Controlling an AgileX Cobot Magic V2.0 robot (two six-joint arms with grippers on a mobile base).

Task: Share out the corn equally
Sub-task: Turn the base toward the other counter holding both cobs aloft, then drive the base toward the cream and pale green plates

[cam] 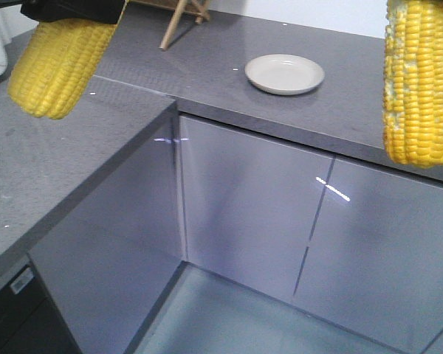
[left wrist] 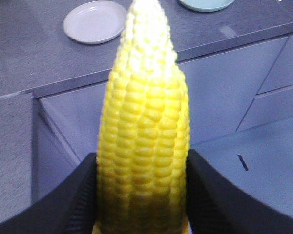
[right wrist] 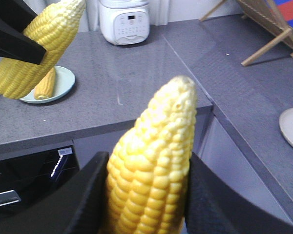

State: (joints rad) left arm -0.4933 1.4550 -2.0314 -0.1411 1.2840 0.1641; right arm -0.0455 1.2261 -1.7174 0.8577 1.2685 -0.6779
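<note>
Yellow corn is in both grippers. The left gripper [left wrist: 142, 170] is pressed on the thick end of the left cob [left wrist: 144, 107], and the right gripper [right wrist: 146, 195] pinches the right cob [right wrist: 156, 146] in the same way. Each cob therefore sticks out past the fingers, and its free tip can go down first.

Both cobs hang in the air and touch nothing. The left one is near the left wing of the counter [cam: 340, 103], the right one in front of the back wing. A third cob [right wrist: 45, 85] lies on the mint plate [right wrist: 66, 80] on the left wing. A fourth is not visible.

The beige plate [cam: 284, 74] on the back wing is bare, so it probably should receive corn to make the shares equal. The counter around it is open. A wooden stand [cam: 179, 18] is at the back wall, and a cooker [right wrist: 124, 22] stands well apart from the mint plate. An arm going to the beige plate must pass over the front edge of the counter.
</note>
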